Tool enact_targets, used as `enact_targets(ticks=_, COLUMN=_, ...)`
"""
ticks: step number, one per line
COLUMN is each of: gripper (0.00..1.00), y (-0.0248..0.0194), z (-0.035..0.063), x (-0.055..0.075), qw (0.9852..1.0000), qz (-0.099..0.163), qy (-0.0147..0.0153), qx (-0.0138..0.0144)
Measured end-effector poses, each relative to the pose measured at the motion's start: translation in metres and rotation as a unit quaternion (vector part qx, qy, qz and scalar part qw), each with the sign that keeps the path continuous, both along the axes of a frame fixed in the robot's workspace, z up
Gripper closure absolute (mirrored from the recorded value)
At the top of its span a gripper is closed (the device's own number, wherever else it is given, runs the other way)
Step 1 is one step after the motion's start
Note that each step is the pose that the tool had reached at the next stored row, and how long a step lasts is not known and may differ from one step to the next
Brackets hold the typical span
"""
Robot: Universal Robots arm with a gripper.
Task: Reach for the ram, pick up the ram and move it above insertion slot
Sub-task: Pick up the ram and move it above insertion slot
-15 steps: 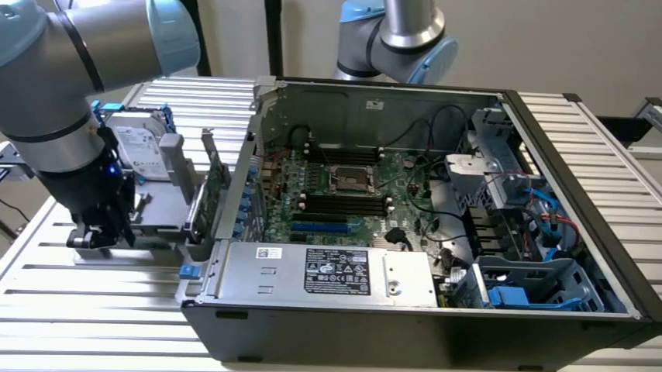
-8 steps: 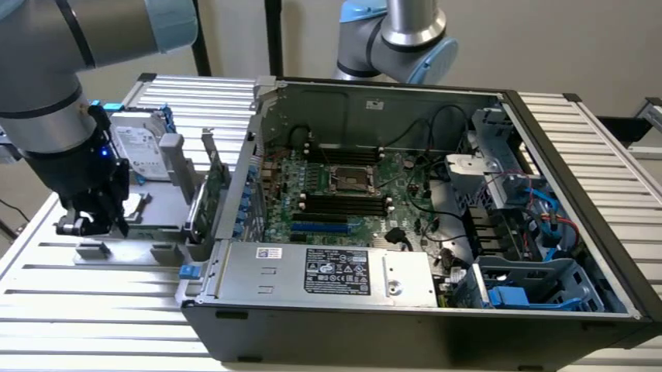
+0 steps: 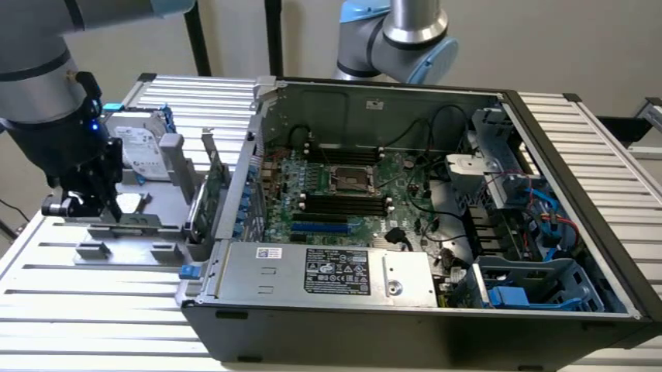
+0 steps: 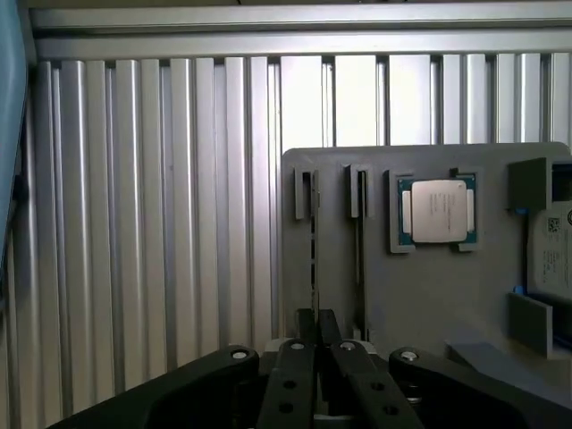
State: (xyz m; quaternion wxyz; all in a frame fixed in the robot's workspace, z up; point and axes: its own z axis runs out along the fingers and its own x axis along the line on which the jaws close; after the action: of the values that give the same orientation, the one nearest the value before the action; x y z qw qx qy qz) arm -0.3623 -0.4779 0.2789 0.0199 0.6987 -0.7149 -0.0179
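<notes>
The ram (image 4: pixel 313 259) is held on edge in my gripper, lifted above the grey holder plate (image 4: pixel 420 295), seen as a thin dark line. My gripper (image 4: pixel 320 344) is at its near end, with the black fingers (image 4: pixel 293 357) drawn close together on either side of the stick, so it looks shut on the ram. In the exterior view the gripper (image 3: pixel 88 208) sits low over the holder plate (image 3: pixel 135 240) at that view's left. The black memory slots (image 3: pixel 342 203) lie on the motherboard inside the open computer case (image 3: pixel 414 325).
A processor chip (image 4: pixel 437 210) rests in a pocket of the plate and a hard drive (image 3: pixel 139 147) sits behind it. A green expansion card (image 3: pixel 214 194) stands upright between plate and case. A second arm (image 3: pixel 408 39) hangs behind the case. Ribbed aluminium table all around.
</notes>
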Motion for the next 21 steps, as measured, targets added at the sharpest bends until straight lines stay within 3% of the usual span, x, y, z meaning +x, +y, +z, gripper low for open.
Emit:
enact_targets(ticks=10, gripper=0.87, y=-0.0001, z=0.0457, x=0.03, qw=1.0, qz=0.002, qy=0.003, qx=0.0005)
enact_targets(ticks=21, gripper=0.87, y=-0.0003, z=0.0954, x=0.071, qw=1.0, qz=0.005, qy=0.0068, qx=0.0038)
